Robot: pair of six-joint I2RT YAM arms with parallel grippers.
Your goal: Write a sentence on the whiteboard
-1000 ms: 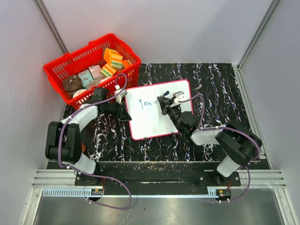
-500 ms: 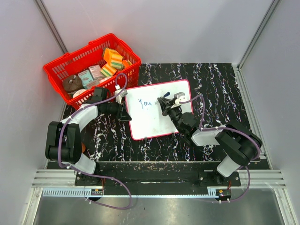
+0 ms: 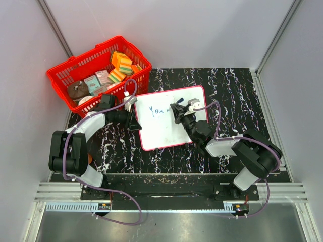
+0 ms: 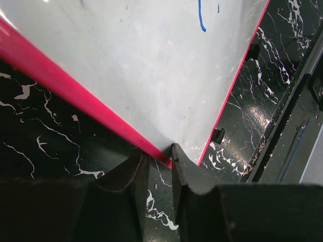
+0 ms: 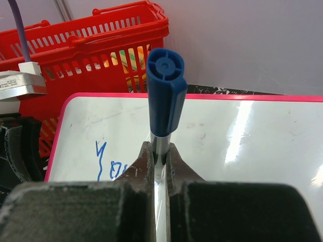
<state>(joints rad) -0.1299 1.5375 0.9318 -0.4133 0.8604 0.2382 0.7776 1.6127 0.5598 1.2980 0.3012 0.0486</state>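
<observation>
The whiteboard [image 3: 161,132] stood at a slant over the black marbled table [image 3: 237,96], near the red basket [image 3: 59,75]. The left gripper [image 4: 159,154] pinched the board's red frame at a corner, the contact partly hidden. The right gripper [image 5: 159,146] clamped a blue-capped marker [image 5: 165,85], its tip showing just past the fingers. Of the sentence [image 3: 157,110], only "You" was legible; the right arm covered the board beyond it.

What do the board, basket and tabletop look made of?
Board: glossy white coated surface, shown by glare streaks; thin red frame, likely plastic. Basket: red moulded plastic, judging by its slotted walls. Tabletop: black with white veins, marble look; stone or printed laminate, cannot tell.
</observation>
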